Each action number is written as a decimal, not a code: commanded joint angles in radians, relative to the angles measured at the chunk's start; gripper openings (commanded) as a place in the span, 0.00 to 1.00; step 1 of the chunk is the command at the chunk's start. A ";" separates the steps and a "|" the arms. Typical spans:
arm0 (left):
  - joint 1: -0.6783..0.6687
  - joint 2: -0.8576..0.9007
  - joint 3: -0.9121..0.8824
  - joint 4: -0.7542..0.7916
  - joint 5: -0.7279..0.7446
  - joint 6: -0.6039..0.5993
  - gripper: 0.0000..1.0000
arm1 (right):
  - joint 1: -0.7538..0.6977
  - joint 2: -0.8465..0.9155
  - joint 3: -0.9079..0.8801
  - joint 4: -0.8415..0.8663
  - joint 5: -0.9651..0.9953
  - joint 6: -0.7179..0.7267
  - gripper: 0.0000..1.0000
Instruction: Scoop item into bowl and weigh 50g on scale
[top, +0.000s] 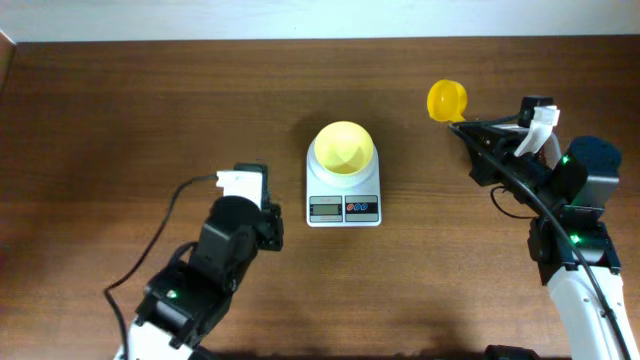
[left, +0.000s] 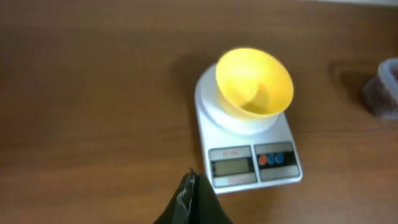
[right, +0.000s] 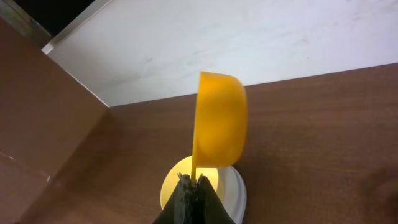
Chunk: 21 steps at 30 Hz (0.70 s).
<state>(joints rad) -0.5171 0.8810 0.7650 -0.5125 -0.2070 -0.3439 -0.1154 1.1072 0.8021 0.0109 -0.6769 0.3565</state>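
Note:
The pale yellow bowl (top: 344, 147) stands on the white scale (top: 343, 208) at mid-table and looks empty in the left wrist view (left: 254, 84). My right gripper (top: 459, 125) is shut on the thin handle of a small yellow scoop (top: 447, 100), held in the air to the right of the scale. In the right wrist view the scoop (right: 221, 121) is tipped on its side above the bowl (right: 177, 183) and the scale (right: 239, 196). My left gripper (top: 272, 226) is shut on nothing, raised and left of the scale (left: 273, 165). The dark red-brown item (left: 378, 96) shows blurred at the right edge.
A clear plastic tub (left: 387, 78) holds the beans, right of the scale; the overhead view shows it partly, behind the right gripper. A pale wall (right: 249, 43) runs along the table's far edge. A black cable (top: 165, 225) trails from the left arm across the wood.

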 joint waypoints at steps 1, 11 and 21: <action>0.006 0.096 -0.085 0.140 0.192 -0.025 0.00 | -0.003 0.000 0.019 0.005 -0.002 -0.001 0.04; -0.027 0.486 0.036 0.286 0.375 0.119 0.00 | -0.003 0.003 0.019 0.005 0.013 -0.001 0.04; -0.087 0.566 0.057 0.360 0.330 0.304 0.00 | -0.003 0.074 0.019 0.014 0.016 0.000 0.04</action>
<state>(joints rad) -0.5720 1.4330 0.8009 -0.1806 0.1368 -0.1780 -0.1154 1.1645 0.8024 0.0177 -0.6693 0.3588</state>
